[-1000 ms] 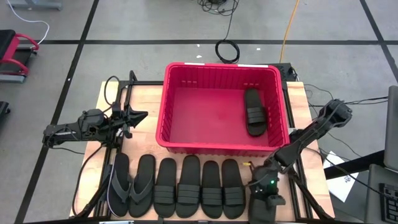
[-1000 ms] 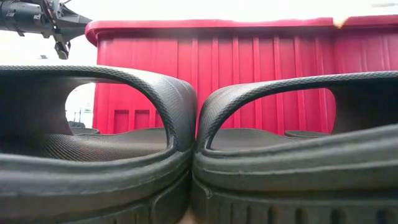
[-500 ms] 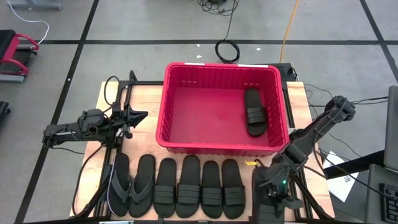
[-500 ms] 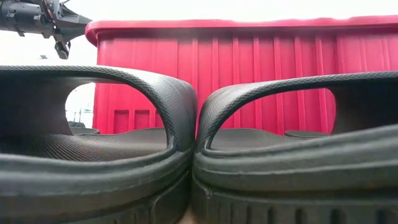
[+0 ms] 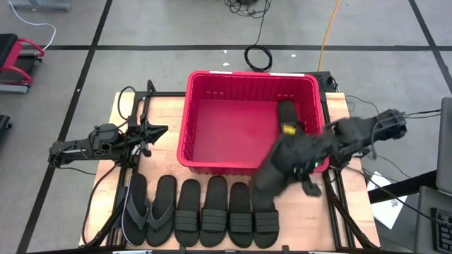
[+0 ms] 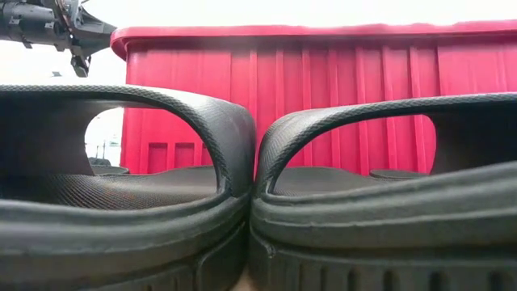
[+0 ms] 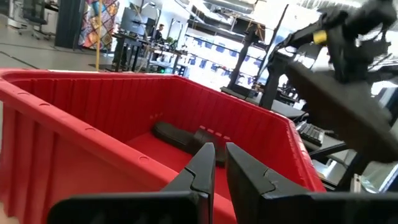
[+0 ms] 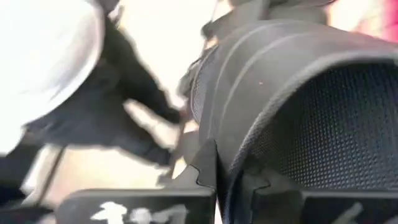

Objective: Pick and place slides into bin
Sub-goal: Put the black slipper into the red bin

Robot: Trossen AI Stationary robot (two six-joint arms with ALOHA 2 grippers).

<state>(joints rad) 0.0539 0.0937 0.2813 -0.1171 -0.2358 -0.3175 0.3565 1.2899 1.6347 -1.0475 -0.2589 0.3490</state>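
The large rectangular red plastic bin (image 5: 212,120) with ribbed walls and a thick rim stands on the table with one flat black rubber slide (image 5: 287,114), wide-banded, lying lengthwise on its floor near the right wall. In front of the bin, six more black rubber sandals lie side by side in a row (image 5: 201,210), two thong-strap flip-flops at the left end and four wide-band slides beside them. An eighth black wide-band slide (image 5: 272,168) is lifted off the table, tilted, over the bin's front right corner.
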